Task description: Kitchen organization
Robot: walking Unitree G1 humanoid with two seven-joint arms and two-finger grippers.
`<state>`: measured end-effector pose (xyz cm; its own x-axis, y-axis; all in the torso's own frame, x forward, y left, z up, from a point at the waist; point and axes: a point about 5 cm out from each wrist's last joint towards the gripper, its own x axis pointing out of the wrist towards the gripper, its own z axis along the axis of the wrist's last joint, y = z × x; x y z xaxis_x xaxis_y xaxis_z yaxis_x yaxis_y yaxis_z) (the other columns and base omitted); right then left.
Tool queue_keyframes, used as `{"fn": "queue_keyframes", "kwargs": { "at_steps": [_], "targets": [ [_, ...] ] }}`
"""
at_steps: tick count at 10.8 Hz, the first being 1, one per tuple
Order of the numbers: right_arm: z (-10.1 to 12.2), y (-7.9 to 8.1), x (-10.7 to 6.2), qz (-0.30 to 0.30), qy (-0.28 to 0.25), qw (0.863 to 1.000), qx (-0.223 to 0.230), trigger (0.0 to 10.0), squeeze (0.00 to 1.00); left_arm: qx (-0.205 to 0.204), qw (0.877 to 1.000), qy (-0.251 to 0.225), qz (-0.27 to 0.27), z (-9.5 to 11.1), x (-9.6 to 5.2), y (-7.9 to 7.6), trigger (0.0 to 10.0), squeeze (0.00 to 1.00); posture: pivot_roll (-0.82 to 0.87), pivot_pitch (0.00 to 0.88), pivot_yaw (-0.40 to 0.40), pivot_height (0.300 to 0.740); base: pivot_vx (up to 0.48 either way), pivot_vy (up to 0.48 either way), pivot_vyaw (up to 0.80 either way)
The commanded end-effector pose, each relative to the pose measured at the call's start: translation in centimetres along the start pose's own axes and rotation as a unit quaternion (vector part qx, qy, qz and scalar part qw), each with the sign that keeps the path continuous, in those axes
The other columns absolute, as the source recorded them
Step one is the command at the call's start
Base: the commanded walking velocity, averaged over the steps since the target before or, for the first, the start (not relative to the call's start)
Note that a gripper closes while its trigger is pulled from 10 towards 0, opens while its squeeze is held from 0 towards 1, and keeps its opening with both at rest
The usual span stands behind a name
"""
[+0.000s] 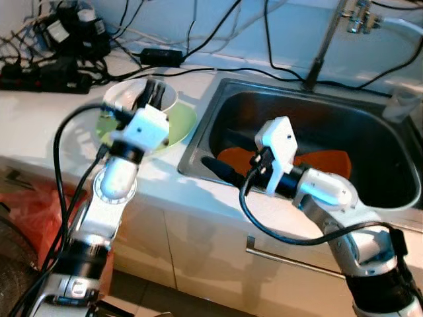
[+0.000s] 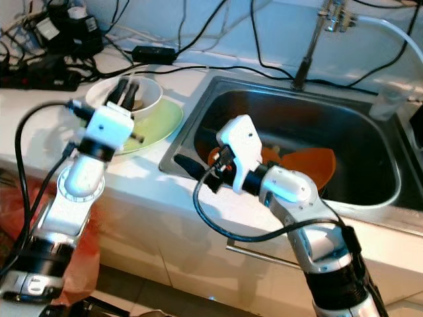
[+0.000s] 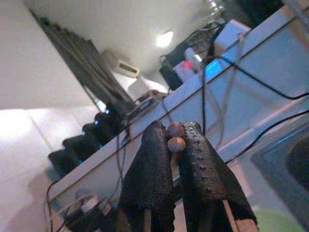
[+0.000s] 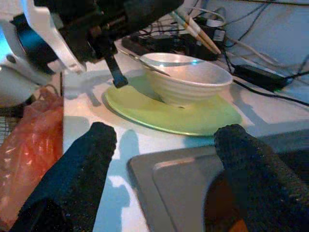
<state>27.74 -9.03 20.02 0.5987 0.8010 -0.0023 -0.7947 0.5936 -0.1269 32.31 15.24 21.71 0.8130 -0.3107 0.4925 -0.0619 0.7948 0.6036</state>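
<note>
The left claw pinches a pair of chopsticks above the white bowl on the green plate, likely to stow them, while the spread right claw waits over the sink edge.

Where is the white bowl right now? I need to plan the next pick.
The white bowl sits on the green plate on the counter, left of the sink, directly under the left end effector.
</note>
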Motion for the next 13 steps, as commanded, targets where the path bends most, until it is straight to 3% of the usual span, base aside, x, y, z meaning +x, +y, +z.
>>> {"fn": "queue_keyframes", "kwargs": {
  "at_steps": [1, 5, 6, 7, 8, 9, 11, 13],
  "targets": [
    [0.1, -0.2, -0.2, -0.013, -0.005, 1.0, -0.004, 10.0, 0.0, 0.0, 1.0, -0.014, -0.007, 0.5, 0.6, -0.1, 0.0, 0.0, -0.02, 0.0, 0.032, 0.74, 0.0, 0.0, 0.0],
    [0.2, -0.3, -0.3, -0.023, -0.007, 1.0, -0.007, 10.0, 0.0, 0.011, 0.998, -0.061, 0.004, 2.2, 2.1, 0.3, 0.0, 0.0, -0.02, 0.0, 0.034, 0.74, 0.0, 0.0, 0.0],
    [0.2, -0.4, -0.3, -0.024, -0.008, 1.0, -0.008, 10.0, 0.0, -0.01, 0.998, -0.069, 0.012, 2.7, 2.8, 0.2, 0.0, 0.0, -0.02, 0.0, 0.034, 0.74, 0.0, 0.0, 0.0],
    [0.2, -0.8, -0.4, -0.037, -0.005, 0.999, -0.017, 10.0, 0.0, -0.055, 0.996, -0.071, 0.004, 3.0, 3.6, -0.6, 0.0, 0.0, -0.03, 0.0, 0.041, 0.74, 0.0, 0.0, 0.0],
    [0.1, -1.7, -0.6, -0.074, 0.003, 0.997, -0.032, 10.0, 0.0, -0.082, 0.994, -0.07, -0.004, 3.3, 4.0, -1.4, 0.0, 0.0, -0.04, 0.0, 0.049, 0.74, 0.0, 0.0, 0.0],
    [0.3, -2.4, -1.0, -0.103, 0.001, 0.994, -0.036, 10.0, 0.0, -0.106, 0.992, -0.072, -0.021, 3.5, 4.3, -2.5, 0.0, 0.0, -0.07, 0.0, 0.061, 0.74, 0.0, 0.0, 0.0],
    [0.3, -2.5, -2.2, -0.139, 0.012, 0.989, -0.045, 10.0, 0.0, -0.207, 0.976, -0.024, -0.069, 2.3, 4.0, -5.7, 0.0, 0.0, -0.15, 0.0, 0.094, 0.74, 0.0, 0.0, 0.0],
    [0.0, -2.4, -3.3, -0.16, 0.024, 0.986, -0.047, 10.0, 0.0, -0.226, 0.97, -0.016, -0.085, 2.2, 4.0, -7.0, 0.0, 0.0, -0.19, 0.0, 0.111, 0.74, 0.0, 0.0, 0.0]
  ]
}}
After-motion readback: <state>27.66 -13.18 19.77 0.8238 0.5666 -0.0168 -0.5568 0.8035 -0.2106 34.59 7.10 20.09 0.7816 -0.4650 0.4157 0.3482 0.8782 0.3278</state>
